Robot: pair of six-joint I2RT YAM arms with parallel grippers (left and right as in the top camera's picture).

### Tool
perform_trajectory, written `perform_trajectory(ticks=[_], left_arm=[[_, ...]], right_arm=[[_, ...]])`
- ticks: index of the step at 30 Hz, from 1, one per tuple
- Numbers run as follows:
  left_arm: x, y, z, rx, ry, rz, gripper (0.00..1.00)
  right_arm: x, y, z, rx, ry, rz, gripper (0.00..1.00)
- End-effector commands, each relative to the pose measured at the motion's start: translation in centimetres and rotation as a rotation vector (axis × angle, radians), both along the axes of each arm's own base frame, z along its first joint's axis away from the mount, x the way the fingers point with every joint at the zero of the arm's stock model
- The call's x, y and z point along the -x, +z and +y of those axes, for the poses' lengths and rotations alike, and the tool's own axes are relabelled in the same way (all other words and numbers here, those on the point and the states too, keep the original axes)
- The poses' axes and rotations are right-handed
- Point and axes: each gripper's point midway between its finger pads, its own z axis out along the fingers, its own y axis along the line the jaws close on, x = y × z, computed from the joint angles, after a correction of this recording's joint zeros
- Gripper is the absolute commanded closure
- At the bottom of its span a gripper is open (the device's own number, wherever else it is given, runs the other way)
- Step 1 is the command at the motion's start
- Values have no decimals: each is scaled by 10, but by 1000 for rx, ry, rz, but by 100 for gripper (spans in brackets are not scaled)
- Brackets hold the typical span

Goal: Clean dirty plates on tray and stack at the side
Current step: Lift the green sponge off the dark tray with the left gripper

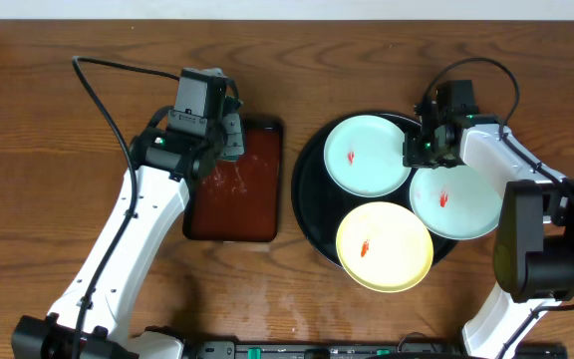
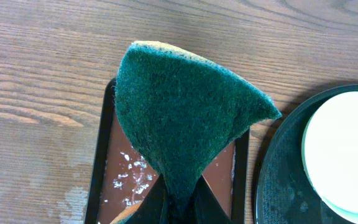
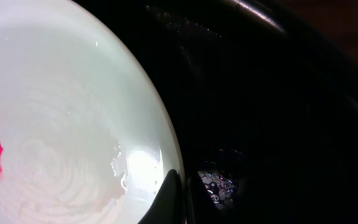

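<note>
Though the left gripper (image 2: pixel 174 208) clamps the green sponge (image 2: pixel 185 118), the right gripper (image 1: pixel 427 150), pinched shut at the rim of a mint plate (image 3: pixel 61 124), could slip off that glossy edge.

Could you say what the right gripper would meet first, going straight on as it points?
Probably the floor of the black tray, just beside the rim of the mint-white plate; the right gripper sits at that rim, so it might catch the plate first.
</note>
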Motion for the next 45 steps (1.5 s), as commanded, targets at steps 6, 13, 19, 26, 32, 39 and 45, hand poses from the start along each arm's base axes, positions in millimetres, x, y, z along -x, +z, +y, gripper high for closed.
perform_trajectory(ticks=[6,13,19,26,32,39,45], left_arm=[[-5,-9,3,-24,14,15,93],[-10,-23,1,-32,14,44,93],[-21,-20,1,-36,26,4,93],[-15,-25,-1,-38,50,28,93],[-16,-24,4,4,154,25,93],[-18,-19,14,-119,148,-11,93],[-22,-13,14,-114,151,-28,93]], right_arm=[[0,1,2,2,6,-6,99],[0,1,2,2,6,-7,99],[0,1,2,2,6,-7,99],[-1,1,2,2,6,-10,99],[-1,1,2,2,6,-10,99],[-1,1,3,-5,9,-10,99],[-1,1,3,-5,8,-12,99]])
